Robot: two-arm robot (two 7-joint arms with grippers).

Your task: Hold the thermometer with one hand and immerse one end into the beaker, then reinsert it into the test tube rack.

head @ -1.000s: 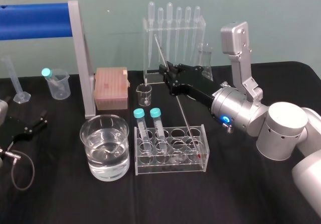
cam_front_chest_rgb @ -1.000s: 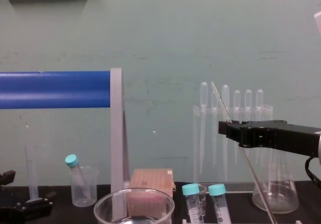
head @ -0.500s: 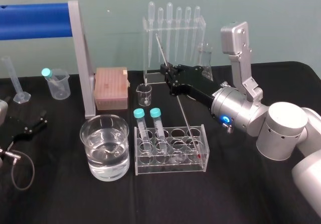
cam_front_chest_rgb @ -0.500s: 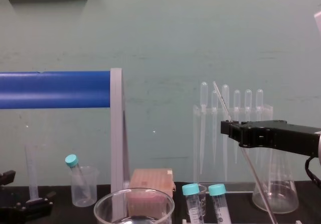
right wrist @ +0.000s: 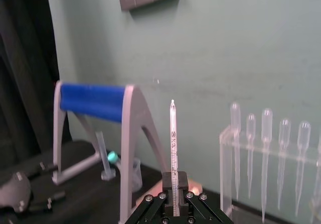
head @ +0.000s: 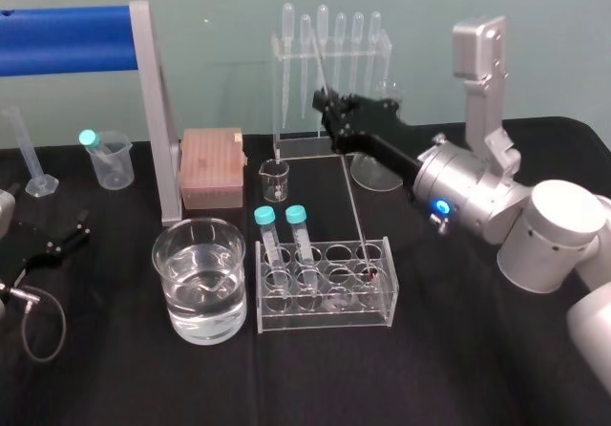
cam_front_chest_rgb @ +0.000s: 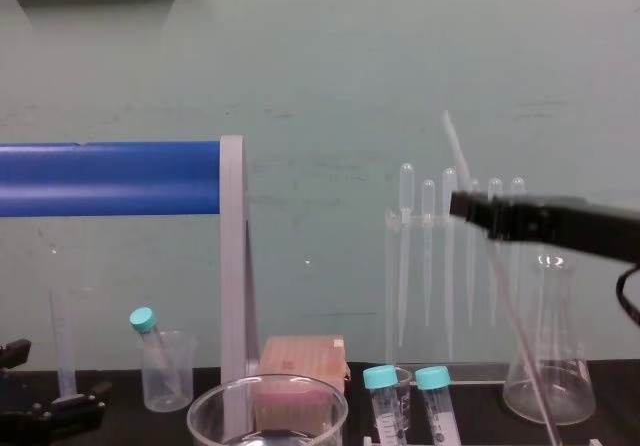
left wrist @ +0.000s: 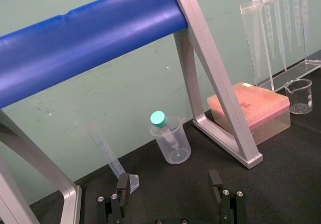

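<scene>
Currently the right gripper point(head: 326, 101) is closed on the thermometer point(head: 351, 202), pinching the rod in its upper part. In the right wrist view the scale stands up out of the clamp. The rod is tilted, with its top toward the pipette stand point(head: 386, 53). Its red tip sits low at the rightmost cell of the rack point(head: 325, 318); I cannot tell whether it is free of the cell. The left gripper point(left wrist: 168, 180) is parked at the table's left side, fingers spread, nothing in them. The beaker point(head: 200, 328), holding water, stands just left of the rack and well apart from the rod. Judgement: the step in hand is taking the thermometer out of the rack; the dip and the reinsertion are not yet done. The next move calls for a lift along the rod's own line until the tip is free. Then comes a carry left above the two capped tubes point(head: 283, 218) and a slow descent into the water, clear of the beaker's wall and floor. The glass is thin, so no side load.
</scene>
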